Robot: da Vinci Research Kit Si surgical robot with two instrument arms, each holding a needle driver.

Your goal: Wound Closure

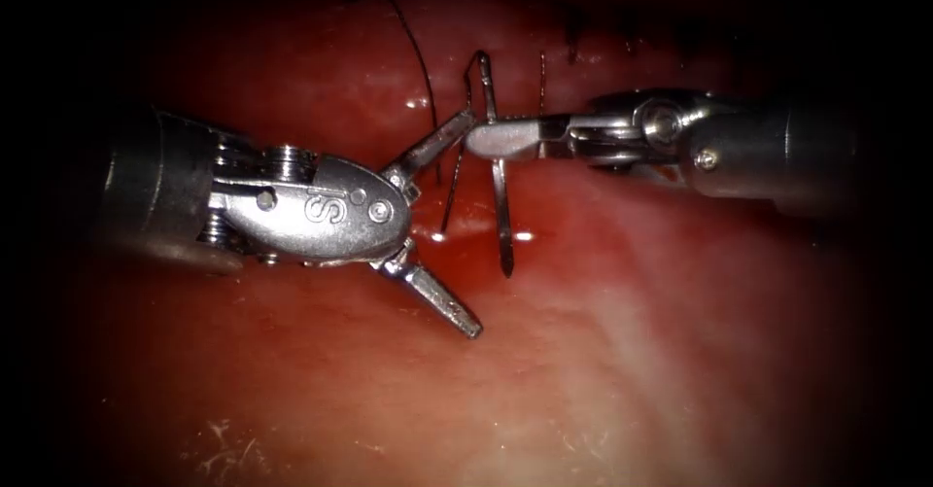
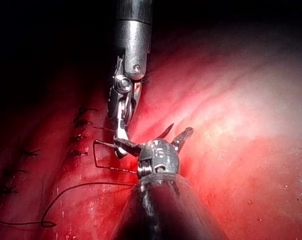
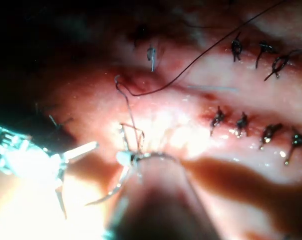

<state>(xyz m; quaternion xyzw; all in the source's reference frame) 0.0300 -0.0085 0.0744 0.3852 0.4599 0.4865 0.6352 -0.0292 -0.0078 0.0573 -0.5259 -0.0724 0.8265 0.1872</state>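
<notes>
In the endoscope view my right tool [image 1: 476,140] comes in from the right, jaws shut on the curved needle [image 1: 501,215] about a third of the way down from its upper end. The needle stands nearly upright, out of the tissue [image 1: 632,351], pointed end down. My left tool [image 1: 471,225] sits just left of it, jaws spread wide and holding nothing. Dark thread [image 1: 420,64] trails up and away behind the jaws. The left wrist view has the right tool [image 2: 122,146] gripping the needle [image 2: 97,155] and thread [image 2: 66,195] lying on the tissue. The right wrist view gives the needle [image 3: 108,187] under the right tool [image 3: 125,159].
Several knotted stitches [image 3: 240,122] run in two rows along the closed part of the cut, and stitches [image 2: 81,121] appear again beside the right tool. Red fluid [image 1: 437,237] glistens on the tissue under the needle. Stitch ends [image 1: 573,35] stand at the far edge.
</notes>
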